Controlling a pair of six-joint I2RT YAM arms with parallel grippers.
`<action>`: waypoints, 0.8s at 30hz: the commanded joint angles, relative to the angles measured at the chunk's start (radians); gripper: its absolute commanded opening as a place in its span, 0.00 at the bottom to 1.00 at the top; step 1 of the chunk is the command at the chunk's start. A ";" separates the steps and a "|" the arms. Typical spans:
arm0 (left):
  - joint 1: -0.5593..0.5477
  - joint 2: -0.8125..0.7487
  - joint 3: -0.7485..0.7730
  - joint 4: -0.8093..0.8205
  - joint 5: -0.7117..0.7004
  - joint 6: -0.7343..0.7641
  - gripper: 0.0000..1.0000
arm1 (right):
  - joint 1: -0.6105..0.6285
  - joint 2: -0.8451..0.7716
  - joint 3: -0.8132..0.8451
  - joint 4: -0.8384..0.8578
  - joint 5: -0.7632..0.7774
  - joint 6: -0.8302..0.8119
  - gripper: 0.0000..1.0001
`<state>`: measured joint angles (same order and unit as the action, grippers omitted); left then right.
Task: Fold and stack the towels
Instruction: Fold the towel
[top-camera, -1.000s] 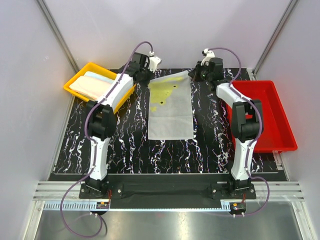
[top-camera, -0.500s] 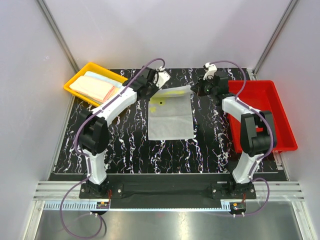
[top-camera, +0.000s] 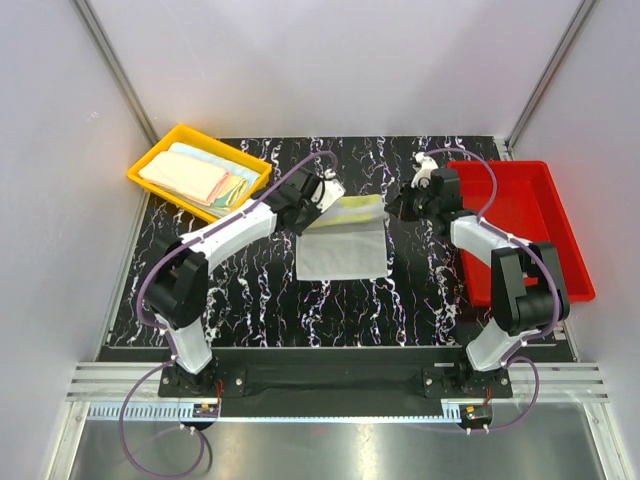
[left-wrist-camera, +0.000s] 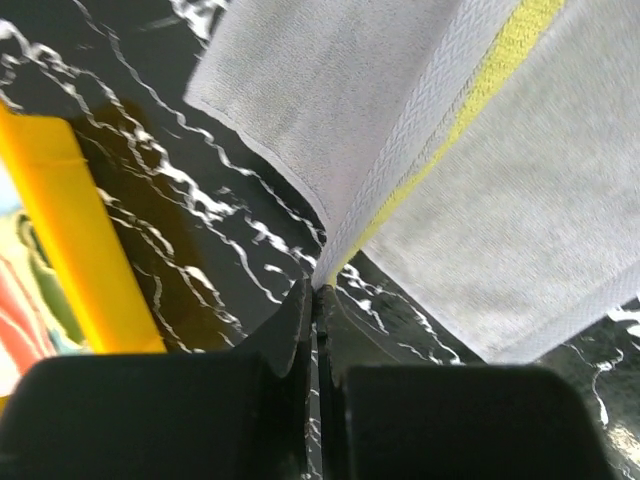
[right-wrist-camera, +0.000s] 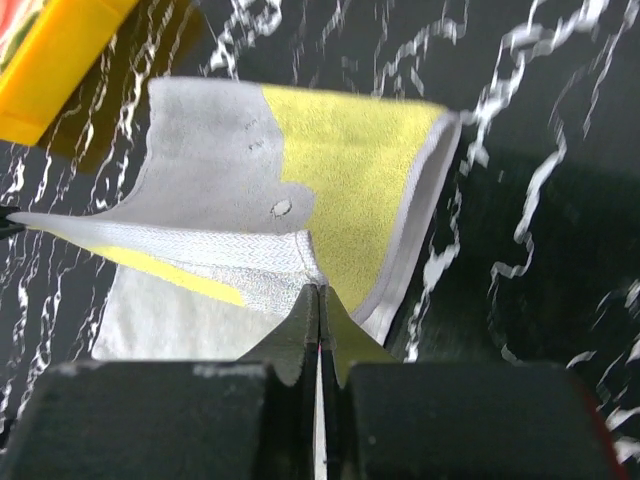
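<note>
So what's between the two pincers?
The white-and-yellow towel: its lifted edge runs from the left pincer to the right pincer, both pinching it. The top view shows this.

- Left wrist view: the grey-and-yellow towel (left-wrist-camera: 300, 90) runs off the top and right edges. The yellow tray (left-wrist-camera: 75, 240) is cut by the left edge, its contents a blur.
- Right wrist view: only 1 corner of the yellow tray shows.
- Top view: the stacked towels (top-camera: 190, 177) are too small to count.
</note>
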<state>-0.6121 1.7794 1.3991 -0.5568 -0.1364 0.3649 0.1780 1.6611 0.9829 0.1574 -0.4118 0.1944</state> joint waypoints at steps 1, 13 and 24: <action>-0.015 -0.060 -0.058 -0.029 -0.094 -0.037 0.00 | -0.005 -0.049 -0.067 -0.022 0.062 0.051 0.00; -0.083 -0.122 -0.218 -0.020 -0.029 -0.176 0.27 | 0.034 -0.115 -0.181 -0.265 0.102 0.166 0.37; 0.067 -0.225 -0.304 0.092 0.213 -0.677 0.47 | 0.089 -0.040 -0.030 -0.413 0.042 0.313 0.38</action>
<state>-0.6247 1.5749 1.1179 -0.5270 -0.0536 -0.1200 0.2295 1.6058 0.8833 -0.2169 -0.3603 0.4423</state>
